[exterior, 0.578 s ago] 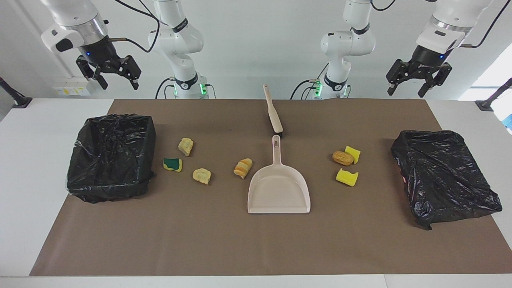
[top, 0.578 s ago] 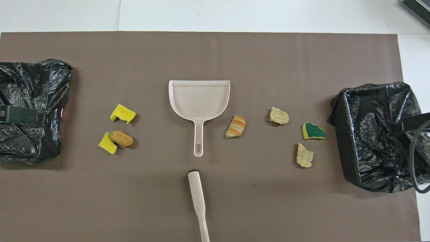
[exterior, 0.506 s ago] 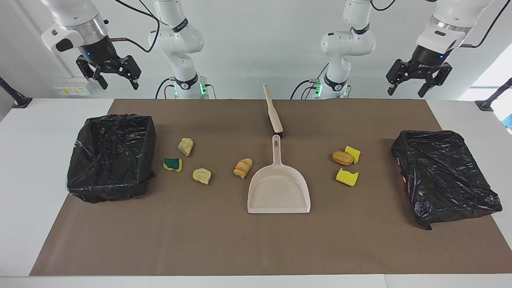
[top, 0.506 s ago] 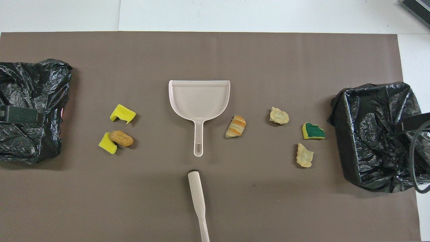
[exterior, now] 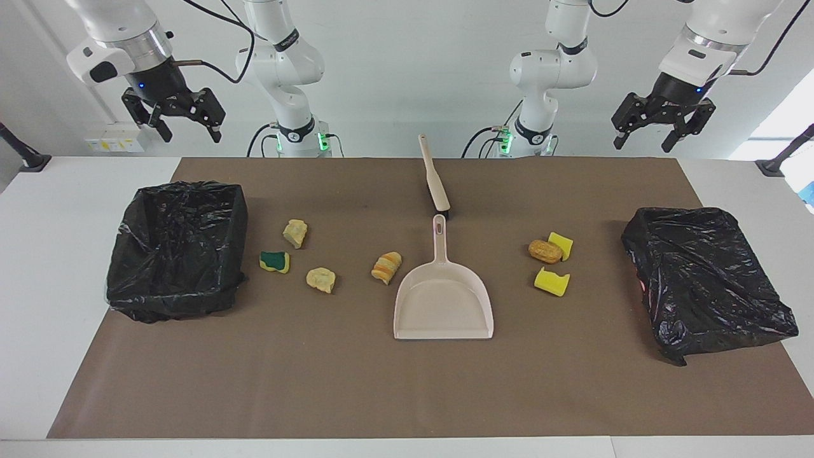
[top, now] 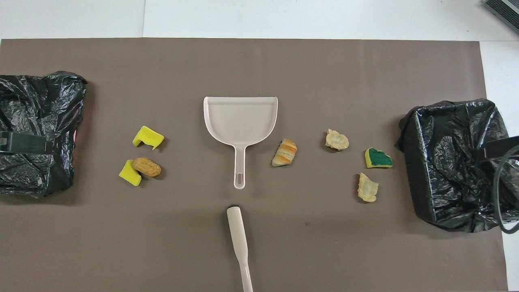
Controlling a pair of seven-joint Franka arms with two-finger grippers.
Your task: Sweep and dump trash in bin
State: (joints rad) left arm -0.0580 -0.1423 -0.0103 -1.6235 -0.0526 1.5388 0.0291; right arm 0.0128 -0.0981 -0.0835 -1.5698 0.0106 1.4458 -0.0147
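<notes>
While both pincers hang spread and empty, left pincer (exterior: 661,130) and right pincer (exterior: 173,118) high over their worktop ends, take brush (exterior: 435,180) then dustpan (exterior: 443,299) squarely, trash (exterior: 386,267) lying scattered beside it.

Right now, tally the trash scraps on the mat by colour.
Plain yellow sponge bits: 2
Green-and-yellow sponge: 1
Brown lump: 1
Tan lumps: 2
Orange-striped bread lump: 1
Total: 7
</notes>
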